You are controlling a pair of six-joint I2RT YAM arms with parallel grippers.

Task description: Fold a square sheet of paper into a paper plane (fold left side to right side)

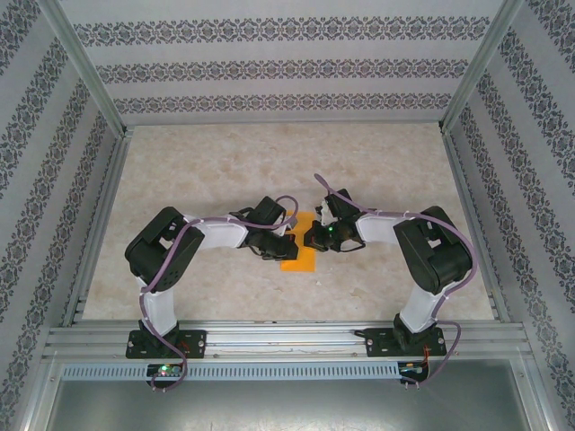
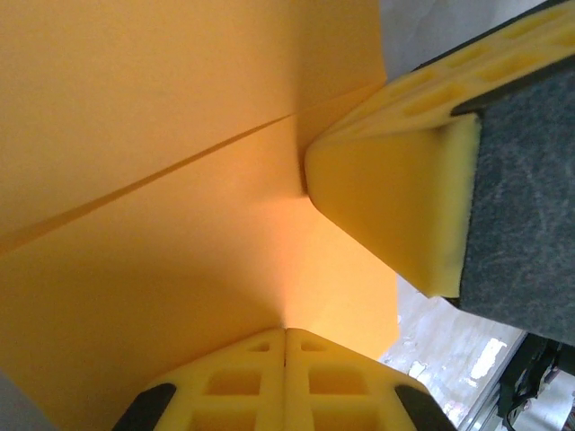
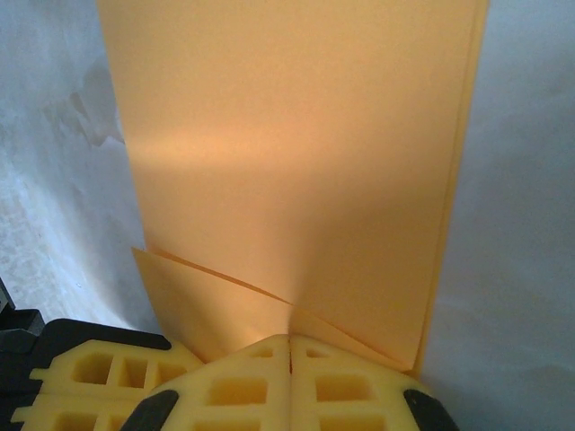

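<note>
Lying flat near the middle of the surface [image 1: 225,171], the square sheet of paper [image 1: 301,257] shows as a small bright orange shape between the two tools, and both partly cover it. In the left wrist view the paper has two layers, and the edge of one layer runs as a slanting line across it. In the right wrist view a long orange panel stretches away from the fingers, with thin creased edges meeting just at their tips.

The left tool [image 1: 272,247] comes from the left side, its yellow fingers pressed together and their tips against the paper. The right tool [image 1: 313,239] comes from the right, also with fingers pressed together, its tip touching the paper close to the slanting line. Whether paper is caught between the fingers of either tool, I cannot tell.

The surface is pale beige with a soft marbled pattern. Walls [image 1: 287,67] with white and dark ornamented stripes stand on three sides. A metal rail [image 1: 287,339] at the near edge carries both arm bases.
</note>
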